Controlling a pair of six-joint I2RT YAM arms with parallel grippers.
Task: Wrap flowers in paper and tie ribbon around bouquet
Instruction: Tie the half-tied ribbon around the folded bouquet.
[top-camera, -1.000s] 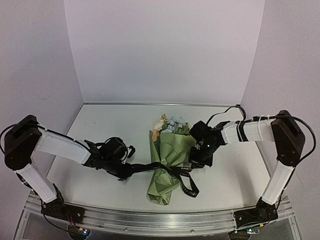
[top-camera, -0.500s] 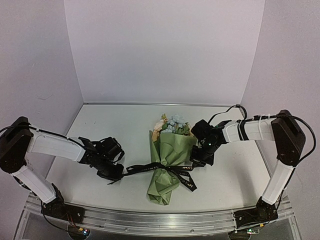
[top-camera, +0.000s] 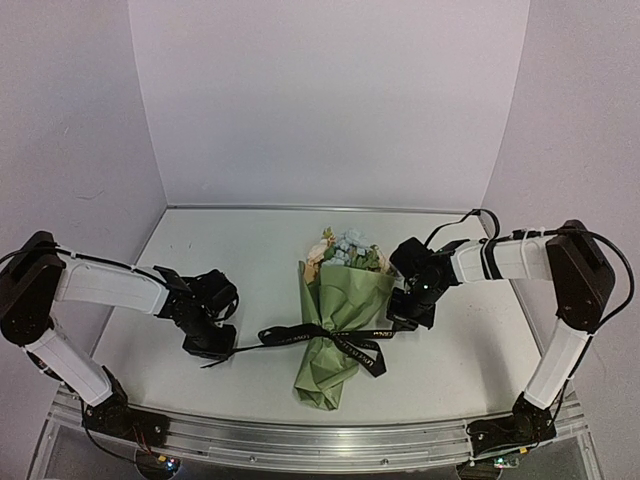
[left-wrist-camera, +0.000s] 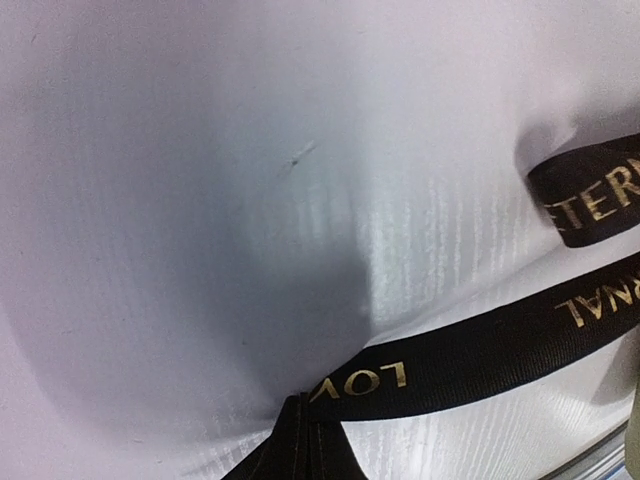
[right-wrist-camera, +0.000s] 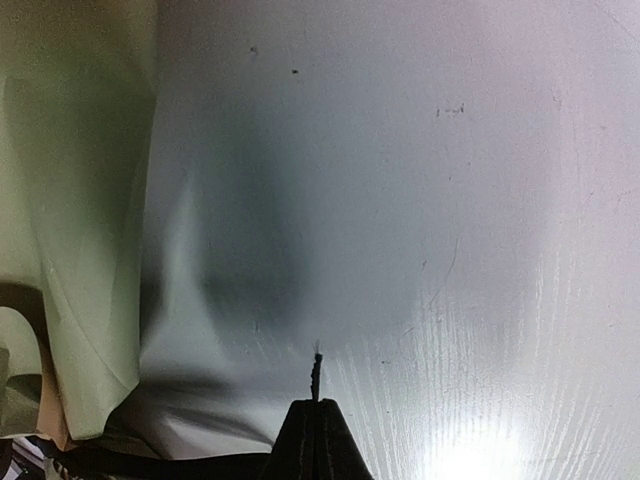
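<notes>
Bouquet (top-camera: 335, 318) lay wrapped in paper (top-camera: 322, 378), ribbon (top-camera: 300, 334) crossed over its middle; left gripper (top-camera: 220, 350) and right gripper (top-camera: 398, 321) each pinched an end, tightening seemingly left.

The bouquet (top-camera: 325, 375) lies near the middle of the white table (top-camera: 220, 250). Its green paper (top-camera: 350, 295) cone narrows toward the near edge, and cream and pale blue flowers (top-camera: 345, 248) show from the wide far end. A black ribbon (top-camera: 300, 334) crosses the cone's narrow waist, stretched between the two arms. Its left end runs to the left gripper (top-camera: 214, 347), low over the table and well left of the cone. Its right end meets the right gripper (top-camera: 399, 319), just beside the paper's right edge. Both grippers are closed on it. A loose lettered loop curls toward the near right.
</notes>
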